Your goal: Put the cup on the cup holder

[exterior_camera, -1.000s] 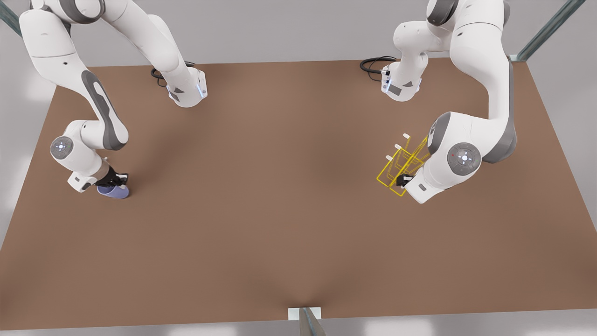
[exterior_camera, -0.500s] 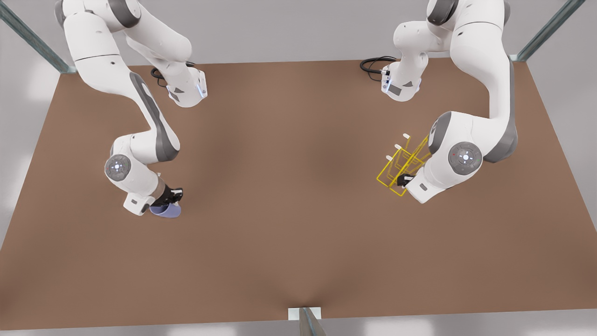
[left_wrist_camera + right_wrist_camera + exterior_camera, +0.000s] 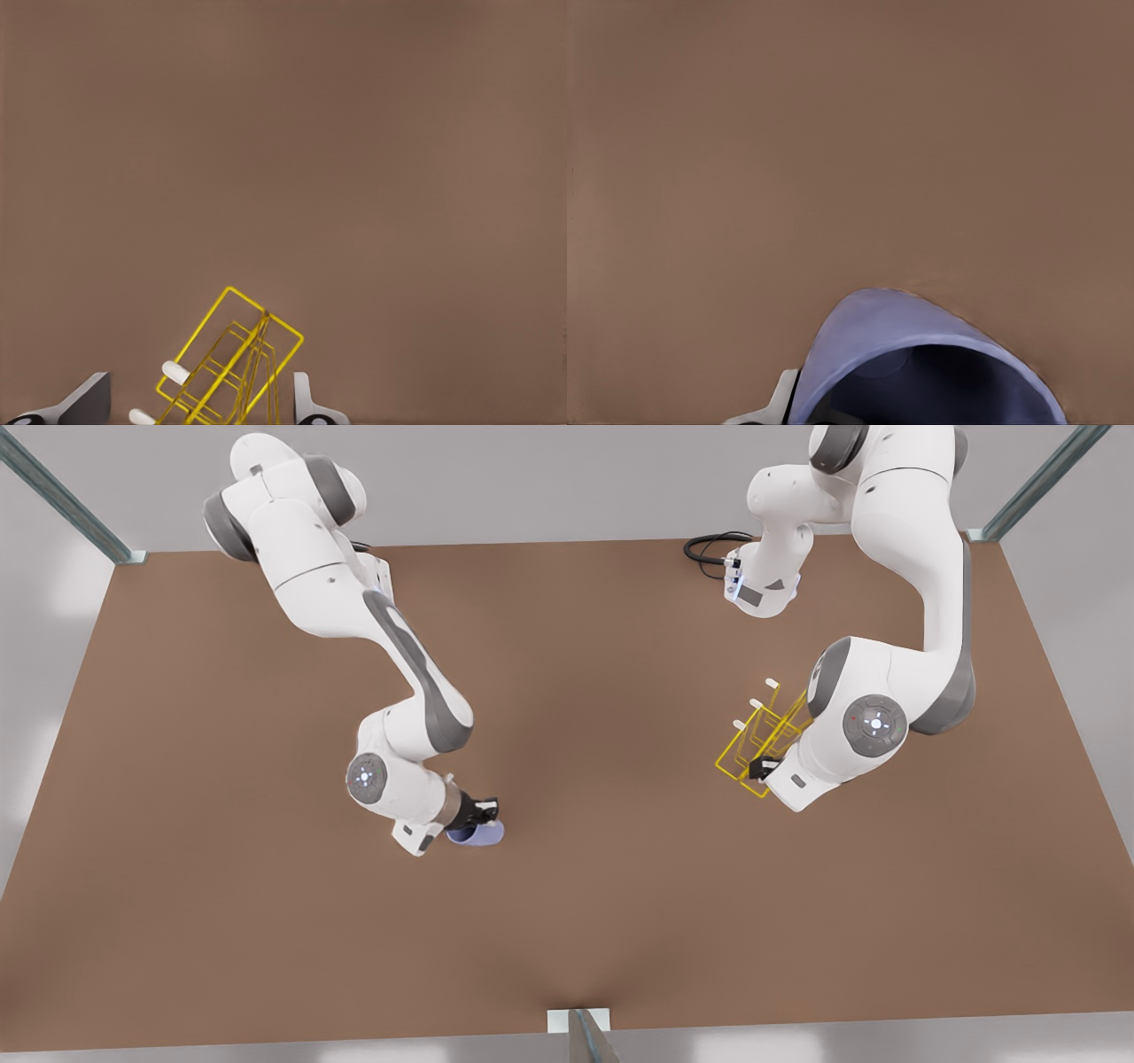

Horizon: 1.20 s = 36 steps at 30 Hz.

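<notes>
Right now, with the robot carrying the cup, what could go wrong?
1. The right gripper seems to pinch the cup only at its rim, so the cup might slip onto the table.
2. The cup holder is thin wire with angled pegs; missing a peg could knock the cup off.
3. The left gripper sits right at the holder, its fingers spread around the frame, so the arms might bump when the cup arrives.

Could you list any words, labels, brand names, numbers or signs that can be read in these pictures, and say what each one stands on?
None: no readable text.
The cup in the right claw is plain lavender-blue.
The cup holder at the left claw is bare yellow wire.
The table is plain brown.
The arms carry only small lit dots and grey patches, no lettering.
</notes>
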### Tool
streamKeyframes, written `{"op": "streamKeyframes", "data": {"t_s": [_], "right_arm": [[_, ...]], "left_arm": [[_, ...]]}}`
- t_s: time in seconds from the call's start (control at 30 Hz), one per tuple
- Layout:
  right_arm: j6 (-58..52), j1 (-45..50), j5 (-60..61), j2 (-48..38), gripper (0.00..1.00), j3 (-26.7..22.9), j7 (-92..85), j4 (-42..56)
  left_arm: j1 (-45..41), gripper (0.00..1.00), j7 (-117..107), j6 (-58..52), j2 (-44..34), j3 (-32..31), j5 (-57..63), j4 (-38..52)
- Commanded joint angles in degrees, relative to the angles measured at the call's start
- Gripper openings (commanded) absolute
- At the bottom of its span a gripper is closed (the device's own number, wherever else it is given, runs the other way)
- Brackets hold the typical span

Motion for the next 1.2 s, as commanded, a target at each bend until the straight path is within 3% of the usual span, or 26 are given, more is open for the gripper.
{"op": "streamKeyframes", "data": {"t_s": [0.0,0.17,0.43,0.53,0.63,0.73,0.8,1.1,1.13,1.17], "right_arm": [[2.4,-3.4,11.4,2.2,0.21,5.1,2.5,1.3],[2.3,-7.2,16.0,7.5,0.21,14.3,1.1,6.1],[6.5,-4.9,16.1,23.3,0.21,20.9,1.9,24.5],[9.2,-0.9,17.6,27.0,0.21,20.7,3.8,30.0],[10.1,0.5,17.6,29.7,0.21,20.6,3.9,33.4],[10.5,1.7,17.6,32.6,0.21,20.5,3.8,36.3],[10.3,2.7,17.6,35.1,0.21,20.4,3.8,39.6],[10.2,4.7,17.6,40.1,0.21,20.2,3.1,44.1],[10.1,4.8,17.4,40.2,0.25,20.2,3.1,44.1],[9.8,4.9,17.1,40.3,0.89,20.2,3.3,44.1]], "left_arm": [[0.0,1.0,-2.5,0.0,-0.1,0.0,0.1,0.0],[0.0,1.0,-2.5,0.0,-0.1,0.0,0.5,0.0],[0.1,1.0,-2.5,1.3,1.3,0.0,1.5,0.4],[-0.1,1.0,-4.7,2.5,1.4,0.0,1.6,0.6],[-8.3,1.0,-45.8,1.6,2.6,-0.1,2.2,1.9],[-6.1,1.0,-56.0,1.6,3.8,0.5,-7.5,7.0],[-6.6,1.0,-84.2,2.0,13.1,0.9,-7.8,18.7],[-6.3,1.0,-99.4,1.5,15.9,5.4,-8.1,20.3],[-7.0,1.0,-101.4,1.5,16.5,5.3,-8.1,20.3],[-7.0,1.0,-101.7,1.5,16.6,5.4,-8.1,20.3]]}}
